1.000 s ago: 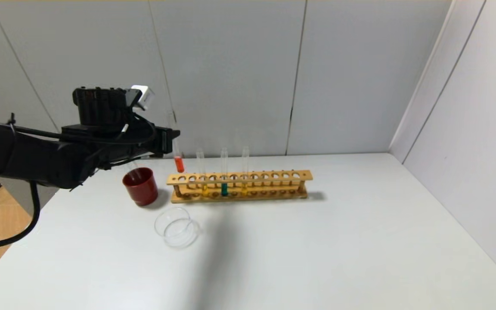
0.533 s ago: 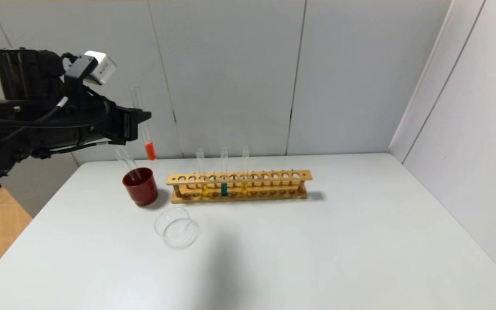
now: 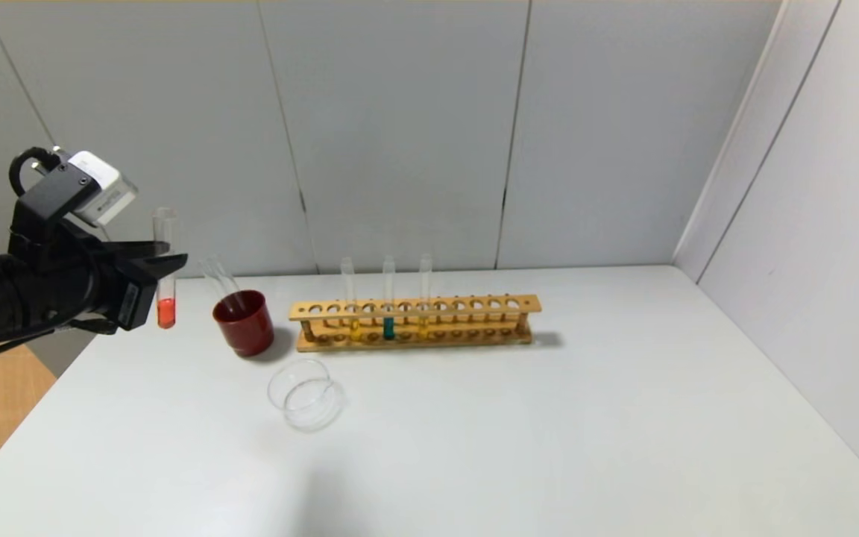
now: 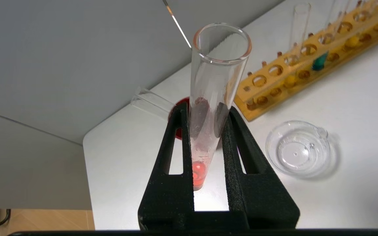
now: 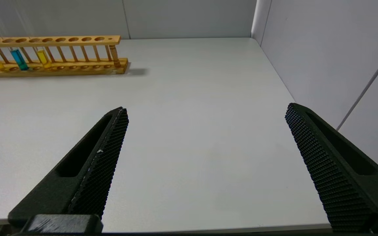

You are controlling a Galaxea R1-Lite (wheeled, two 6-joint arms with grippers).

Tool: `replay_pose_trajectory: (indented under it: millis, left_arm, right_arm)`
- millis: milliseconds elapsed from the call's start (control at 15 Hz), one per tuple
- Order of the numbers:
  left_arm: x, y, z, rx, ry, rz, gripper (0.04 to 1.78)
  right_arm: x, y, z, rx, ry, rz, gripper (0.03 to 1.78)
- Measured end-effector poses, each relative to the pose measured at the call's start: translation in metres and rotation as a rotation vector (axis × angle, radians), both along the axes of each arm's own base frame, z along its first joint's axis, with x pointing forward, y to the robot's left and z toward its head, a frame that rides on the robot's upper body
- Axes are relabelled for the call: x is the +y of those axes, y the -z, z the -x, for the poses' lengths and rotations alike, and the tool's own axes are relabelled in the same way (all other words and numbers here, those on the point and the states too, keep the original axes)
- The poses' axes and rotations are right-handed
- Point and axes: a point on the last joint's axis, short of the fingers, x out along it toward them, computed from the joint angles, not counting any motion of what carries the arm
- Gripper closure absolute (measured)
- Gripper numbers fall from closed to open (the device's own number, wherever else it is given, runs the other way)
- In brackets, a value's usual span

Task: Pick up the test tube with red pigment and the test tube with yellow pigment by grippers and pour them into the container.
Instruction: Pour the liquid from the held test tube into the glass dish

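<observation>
My left gripper (image 3: 163, 262) is shut on the test tube with red pigment (image 3: 165, 298) and holds it upright in the air, left of the dark red cup. In the left wrist view the tube (image 4: 213, 82) stands between the jaws of that gripper (image 4: 207, 109), with red liquid at its bottom. The clear glass container (image 3: 305, 394) sits empty on the table in front of the cup; it also shows in the left wrist view (image 4: 297, 149). Two yellow-liquid tubes (image 3: 355, 327) (image 3: 423, 325) stand in the rack; I cannot tell which is deeper yellow. My right gripper (image 5: 206, 108) is open and empty over the right side of the table.
A wooden rack (image 3: 474, 306) stands across the back middle with a green-liquid tube (image 3: 388, 327) between the yellow ones. The dark red cup (image 3: 243, 324) holds leaning empty tubes (image 3: 215, 274). The table's left edge lies under my left arm. Walls close the back and right.
My left gripper has carried the red tube away from the rack's left end, leftward past the red cup and higher. The tube has come upright.
</observation>
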Motion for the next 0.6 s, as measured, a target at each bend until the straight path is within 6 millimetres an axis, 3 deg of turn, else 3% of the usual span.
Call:
replay_pose_trajectory:
  millis: [600]
  left_arm:
    - [0.001, 0.052, 0.014, 0.086, 0.034, -0.116, 1.50]
  right_arm:
    - [0.000, 0.000, 0.000, 0.000, 0.000, 0.000, 0.06]
